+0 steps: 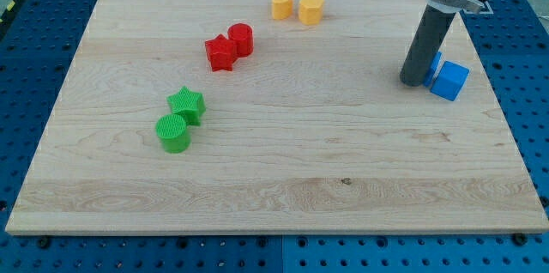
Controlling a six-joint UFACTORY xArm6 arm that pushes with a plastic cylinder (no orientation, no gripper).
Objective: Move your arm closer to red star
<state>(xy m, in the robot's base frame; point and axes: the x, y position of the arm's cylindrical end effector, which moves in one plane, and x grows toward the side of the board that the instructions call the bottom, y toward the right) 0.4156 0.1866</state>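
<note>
**Resting at three o'clock, well apart from the red star**

Standing near the board's three o'clock edge, my tip (pixel 414 81) touches down on the wooden board (pixel 283 178), at the bottom of a straight dark rod (pixel 425 43). The rod carries no claw, so nothing here can spread, press together or pinch. Just beside my tip, at its three o'clock, sits a blue cube (pixel 450 81); a second blue block (pixel 437 60) peeks out from behind the rod, its shape mostly hidden.

The red star (pixel 220 52) lies well apart from my tip, toward ten o'clock of the board's centre. A red cylinder (pixel 241 39) touches it at its one o'clock side.

Two yellow blocks rest near the board's twelve o'clock edge, just beside each other: a yellow block on the left (pixel 282 3) and a yellow block on the right (pixel 310 9), shapes hard to tell.

Toward eight o'clock of the centre, a green star (pixel 187 105) touches a green cylinder (pixel 173 133) at its seven o'clock.
</note>
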